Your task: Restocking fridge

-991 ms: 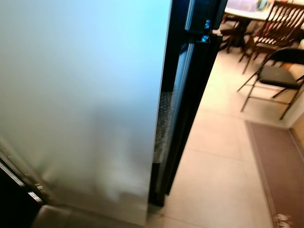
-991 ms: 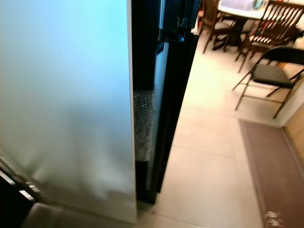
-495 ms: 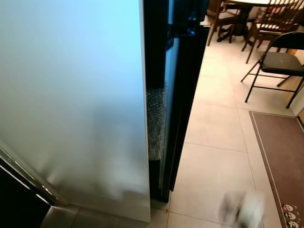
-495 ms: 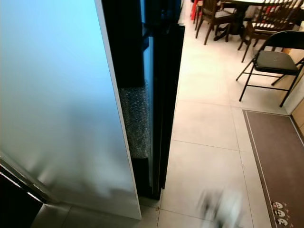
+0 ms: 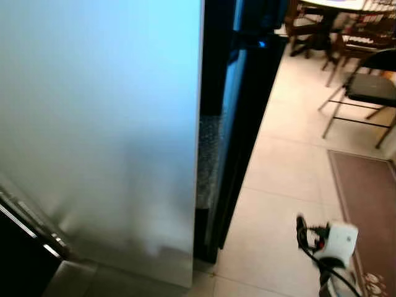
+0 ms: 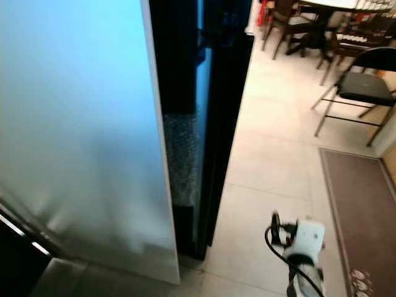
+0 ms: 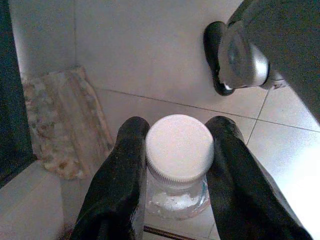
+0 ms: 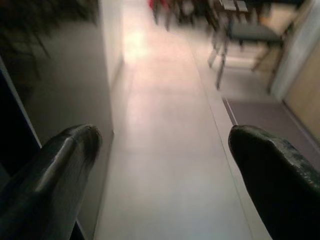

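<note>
Rising now into sight low on the right: right gripper (image 8: 160, 165), fingers wide apart over the floor (image 6: 266, 167). Squeezing a jar (image 7: 179, 165) by its lid: left gripper (image 7: 175, 175). Standing ahead: fridge (image 5: 99, 124), then chair (image 6: 359, 93).

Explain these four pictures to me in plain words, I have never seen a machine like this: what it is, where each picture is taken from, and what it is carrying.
This is a walking humanoid robot restocking a fridge. The two wide pictures come from the two eyes of a camera on its head, looking down. They show the fridge's pale side beside its dark doors, a tiled floor, a folding chair and a brown mat. The white block low down is part of the robot's right arm.

The other two pictures come from wrist cameras looking along each gripper's two black fingers. The left gripper holds a clear jar with a white lid. The right gripper is open and holds nothing.
</note>
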You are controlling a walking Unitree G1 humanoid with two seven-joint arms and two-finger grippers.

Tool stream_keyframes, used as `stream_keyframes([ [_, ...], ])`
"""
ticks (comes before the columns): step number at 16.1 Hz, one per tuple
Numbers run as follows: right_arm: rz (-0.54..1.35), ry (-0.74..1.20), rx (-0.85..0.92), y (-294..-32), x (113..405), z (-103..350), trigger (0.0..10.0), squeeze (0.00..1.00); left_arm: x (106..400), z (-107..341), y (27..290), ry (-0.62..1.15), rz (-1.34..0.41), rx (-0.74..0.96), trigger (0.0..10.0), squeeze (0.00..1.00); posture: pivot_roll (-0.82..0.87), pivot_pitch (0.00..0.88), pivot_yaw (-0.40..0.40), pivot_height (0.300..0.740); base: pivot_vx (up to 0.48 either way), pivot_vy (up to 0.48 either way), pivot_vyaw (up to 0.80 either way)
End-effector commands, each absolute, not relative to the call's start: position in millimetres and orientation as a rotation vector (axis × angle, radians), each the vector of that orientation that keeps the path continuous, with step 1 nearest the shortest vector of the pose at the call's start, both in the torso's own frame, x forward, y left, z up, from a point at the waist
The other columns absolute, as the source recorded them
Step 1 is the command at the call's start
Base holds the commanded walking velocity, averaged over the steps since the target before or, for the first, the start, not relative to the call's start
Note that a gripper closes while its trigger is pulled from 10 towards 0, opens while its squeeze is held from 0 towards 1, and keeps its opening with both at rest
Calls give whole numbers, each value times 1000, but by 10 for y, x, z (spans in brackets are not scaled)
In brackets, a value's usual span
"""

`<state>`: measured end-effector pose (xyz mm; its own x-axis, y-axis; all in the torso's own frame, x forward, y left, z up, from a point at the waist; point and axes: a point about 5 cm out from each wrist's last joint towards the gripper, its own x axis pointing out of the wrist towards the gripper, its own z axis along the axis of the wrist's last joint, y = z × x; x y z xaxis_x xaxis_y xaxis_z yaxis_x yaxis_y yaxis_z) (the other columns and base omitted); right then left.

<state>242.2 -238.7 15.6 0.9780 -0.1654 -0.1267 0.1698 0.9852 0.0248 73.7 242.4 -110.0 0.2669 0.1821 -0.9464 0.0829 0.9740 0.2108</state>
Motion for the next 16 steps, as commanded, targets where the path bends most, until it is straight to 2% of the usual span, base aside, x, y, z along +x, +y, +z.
stream_keyframes([
  [1, -115, 92, 34, -2317, 2490, 257, 10000, 0, 712, -1110, 2404, 1310, 64, 240, 10000, 0, 4, 0, -54, 740, 0, 0, 0],
  [5, -20, 26, 73, -2077, 2922, 649, 10000, 0, 749, -1101, 2413, 1292, 85, 232, 10000, 0, 12, 0, -74, 740, 0, 0, 0],
  [6, 46, 28, 87, -1908, 3021, 756, 10000, 0, 754, -1099, 2414, 1288, 89, 228, 10000, 0, 21, 0, -78, 740, 0, 0, 0],
  [11, 178, 112, 147, -1480, 3072, 734, 10000, 0, 767, -1094, 2422, 1280, 104, 217, 10000, 0, 27, 0, -75, 740, 0, 0, 0],
  [12, 239, 124, 134, -1369, 3080, 758, 10000, 78, 772, -1094, 2423, 1281, 105, 215, 10000, 0, 23, 0, -70, 740, 0, 0, 0],
  [15, 289, 124, 119, -1245, 3205, 836, 10000, 137, 788, -1090, 2426, 1277, 114, 209, 10000, 0, 17, 0, -65, 740, 0, 0, 0],
  [16, 321, 127, 103, -1184, 3257, 860, 10000, 604, 793, -1089, 2427, 1276, 115, 209, 10000, 0, 16, 0, -64, 740, 0, 0, 0],
])
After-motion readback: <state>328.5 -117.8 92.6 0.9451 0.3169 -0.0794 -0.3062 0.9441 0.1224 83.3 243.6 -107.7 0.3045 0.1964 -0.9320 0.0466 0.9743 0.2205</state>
